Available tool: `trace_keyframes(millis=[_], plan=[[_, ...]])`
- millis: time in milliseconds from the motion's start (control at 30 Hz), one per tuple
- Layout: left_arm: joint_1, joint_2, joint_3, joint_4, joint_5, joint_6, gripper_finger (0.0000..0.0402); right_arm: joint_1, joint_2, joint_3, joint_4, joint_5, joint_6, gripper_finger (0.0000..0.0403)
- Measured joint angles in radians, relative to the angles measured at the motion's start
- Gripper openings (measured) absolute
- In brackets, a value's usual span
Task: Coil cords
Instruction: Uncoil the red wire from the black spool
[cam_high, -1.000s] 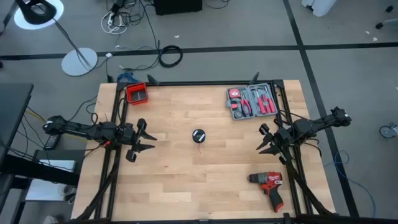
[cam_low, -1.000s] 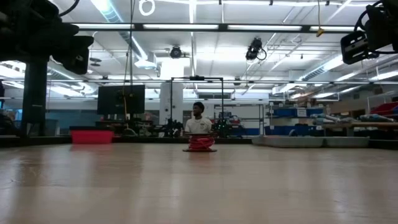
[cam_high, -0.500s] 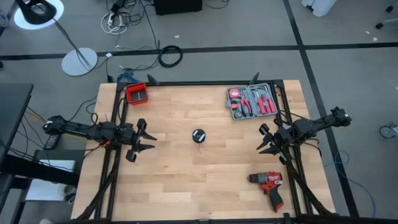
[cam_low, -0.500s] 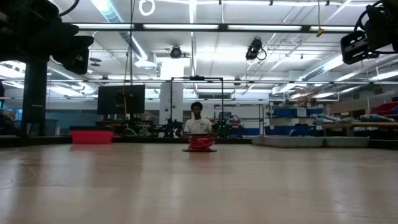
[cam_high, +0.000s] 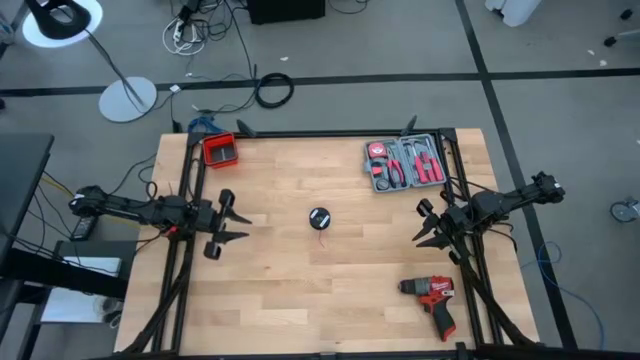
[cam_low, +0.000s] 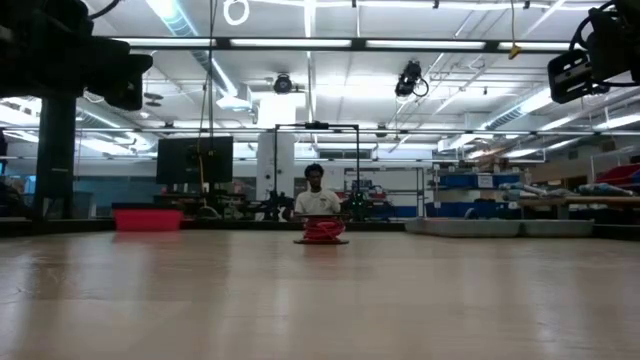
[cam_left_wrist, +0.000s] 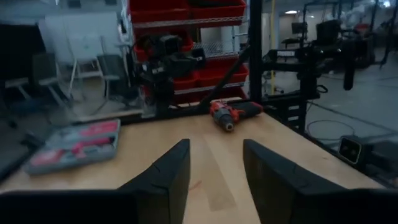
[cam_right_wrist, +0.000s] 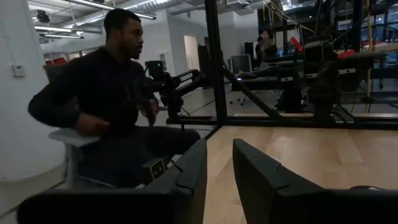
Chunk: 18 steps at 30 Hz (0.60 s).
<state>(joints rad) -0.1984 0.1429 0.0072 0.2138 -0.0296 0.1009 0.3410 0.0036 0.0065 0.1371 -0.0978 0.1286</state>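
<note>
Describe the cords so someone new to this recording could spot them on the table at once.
Start at the wooden table seen from above and look to its middle, between the two waiting grippers. The cords sit there as one small round bundle with a thin red tail. It lies alone, far smaller than the red drill or the tool case.

You can't make out the end clips on the cords (cam_high: 319, 217): the bundle is too small. The person (cam_low: 316, 195) behind it shows only from the chest up.
</note>
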Motion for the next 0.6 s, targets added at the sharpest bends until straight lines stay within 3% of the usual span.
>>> trace_keyframes(millis=[600], plan=[[0.000,0.000,0.000,0.005,0.000,0.026,0.0152,0.000,0.000,0.000,0.000,0.000,0.000,0.0079]])
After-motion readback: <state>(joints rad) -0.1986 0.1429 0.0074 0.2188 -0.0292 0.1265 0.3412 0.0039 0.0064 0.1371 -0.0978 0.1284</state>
